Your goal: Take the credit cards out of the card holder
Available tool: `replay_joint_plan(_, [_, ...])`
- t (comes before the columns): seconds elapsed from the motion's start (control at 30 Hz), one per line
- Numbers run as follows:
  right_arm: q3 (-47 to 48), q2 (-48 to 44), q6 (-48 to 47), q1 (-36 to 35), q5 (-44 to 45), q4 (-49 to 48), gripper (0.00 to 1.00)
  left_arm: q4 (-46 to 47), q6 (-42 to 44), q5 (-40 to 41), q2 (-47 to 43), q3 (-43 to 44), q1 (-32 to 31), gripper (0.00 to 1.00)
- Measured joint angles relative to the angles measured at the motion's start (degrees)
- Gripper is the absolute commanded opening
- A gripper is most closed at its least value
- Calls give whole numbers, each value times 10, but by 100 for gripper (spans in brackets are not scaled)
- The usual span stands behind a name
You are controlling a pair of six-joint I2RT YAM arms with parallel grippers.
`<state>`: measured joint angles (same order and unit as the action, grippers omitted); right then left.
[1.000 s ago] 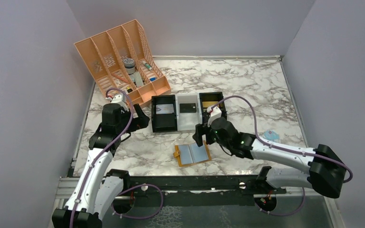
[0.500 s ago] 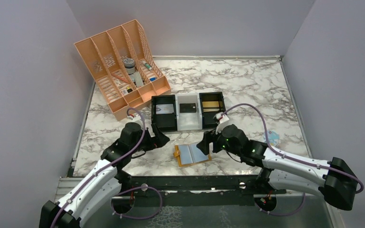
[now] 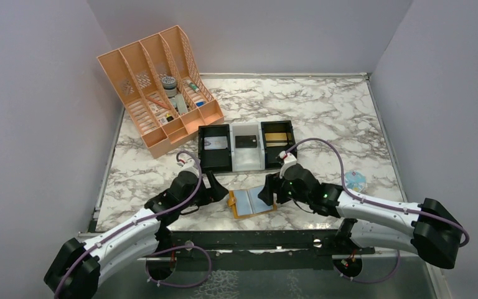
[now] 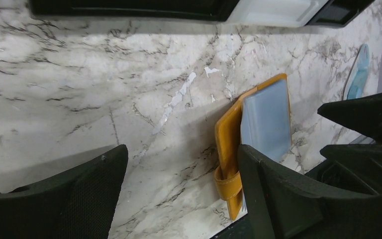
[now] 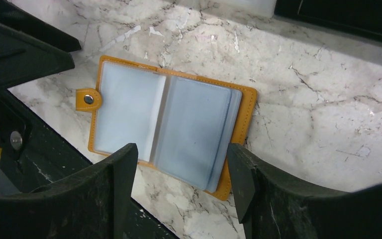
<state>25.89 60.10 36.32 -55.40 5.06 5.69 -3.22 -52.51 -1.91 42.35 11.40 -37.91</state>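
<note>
Both arms reach in from the lower part of the top view: left claw (image 3: 216, 185) now just left of the card holder (image 3: 252, 202), right claw (image 3: 266, 190) at its right edge. Holder lies open, lower-centre on the counter (image 3: 323, 112). Both claws are wide apart and empty, credit cards (image 5: 195, 128) not out yet, so the pull looks imminent.

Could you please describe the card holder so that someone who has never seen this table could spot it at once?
On the marble table, look at the near edge, just in front of the row of three bins. The card holder lies open and flat there like a small book. It alone is mustard-tan with pale blue-grey inner panels and a snap tab.
</note>
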Motion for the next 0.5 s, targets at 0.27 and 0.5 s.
replay_joint_plan(0.27, [-2,16,31,0,0,-7,64,67,-17,5,34,-13,-61,82])
replay_joint_plan(0.5, [0,50,37,0,1,-3,64,126,-37,26,51,-28,-100,82])
